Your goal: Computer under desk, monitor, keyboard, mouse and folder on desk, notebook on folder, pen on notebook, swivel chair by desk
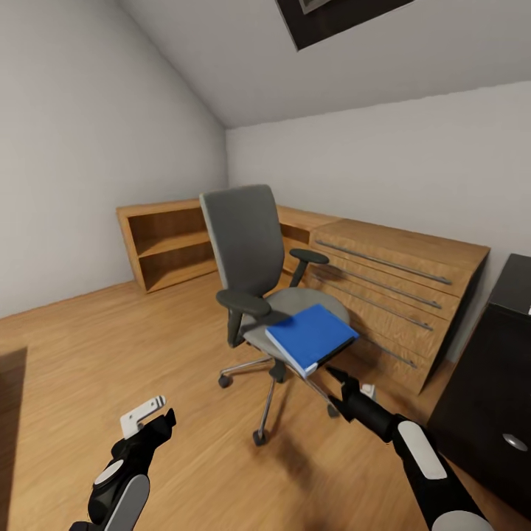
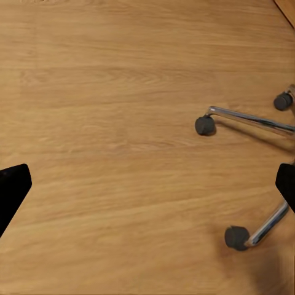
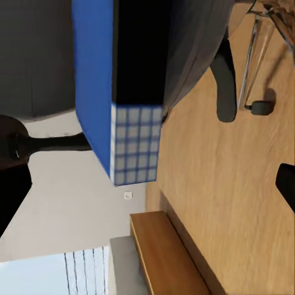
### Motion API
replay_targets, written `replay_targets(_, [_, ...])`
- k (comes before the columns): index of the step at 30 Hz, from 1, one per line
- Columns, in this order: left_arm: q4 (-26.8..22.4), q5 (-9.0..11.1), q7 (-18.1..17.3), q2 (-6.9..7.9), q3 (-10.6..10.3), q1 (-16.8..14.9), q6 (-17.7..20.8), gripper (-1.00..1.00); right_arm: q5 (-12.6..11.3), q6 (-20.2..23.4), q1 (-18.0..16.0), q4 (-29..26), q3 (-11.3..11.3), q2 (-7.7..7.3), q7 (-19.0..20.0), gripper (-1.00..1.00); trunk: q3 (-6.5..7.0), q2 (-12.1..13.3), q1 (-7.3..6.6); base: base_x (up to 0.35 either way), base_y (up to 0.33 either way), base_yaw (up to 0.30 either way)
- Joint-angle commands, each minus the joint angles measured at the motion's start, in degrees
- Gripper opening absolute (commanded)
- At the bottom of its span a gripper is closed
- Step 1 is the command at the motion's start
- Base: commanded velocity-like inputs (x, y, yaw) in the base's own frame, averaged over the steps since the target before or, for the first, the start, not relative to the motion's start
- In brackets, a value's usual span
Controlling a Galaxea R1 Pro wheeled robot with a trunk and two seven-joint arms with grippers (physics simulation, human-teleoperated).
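Note:
The swivel chair [image 1: 247, 251] stands on the plank floor in the middle of the room, grey back upright. The bright-blue folder [image 1: 311, 335] lies on its seat and juts over the front right edge. My right gripper [image 1: 333, 375] is just below and in front of that jutting corner, open, with nothing between its fingers. In the right wrist view the folder [image 3: 98, 80] and its white page edge fill the space ahead of the right gripper [image 3: 147, 190]. My left gripper [image 1: 158, 419] hangs open low at the left, over bare floor beside the chair's star base [image 2: 246, 120].
The black desk [image 1: 487, 391] with a round silver knob [image 1: 514, 441] stands at the right edge. A light-wood drawer chest [image 1: 394, 291] and an open wooden shelf [image 1: 166, 243] line the far wall. Chair casters [image 2: 236, 236] sit close to the left gripper.

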Motion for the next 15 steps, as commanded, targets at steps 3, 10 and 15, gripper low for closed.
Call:
replay_targets(3, [-0.04, 0.32, 0.46, 0.06, -0.12, -0.04, 0.15, 1.0, -1.31, 0.4, -0.04, 0.02, -0.1, 0.01, 0.11, 1.0, -0.06, -0.02, 0.01, 0.206, 0.0, 0.0])
replay_targets(10, [-0.02, 0.26, 0.46, 0.06, -0.12, -0.04, 0.16, 1.0, -2.24, 0.43, -0.04, 0.02, -0.08, 0.03, 0.08, 1.0, -0.06, -0.02, 0.01, 0.076, 0.0, 0.0])
replay_targets(15, [0.04, 0.25, 0.46, 0.06, -0.12, -0.04, 0.16, 1.0, -2.33, 0.43, -0.04, 0.02, -0.07, 0.04, 0.08, 1.0, -0.06, -0.02, 0.01, 0.167, 0.0, 0.0])
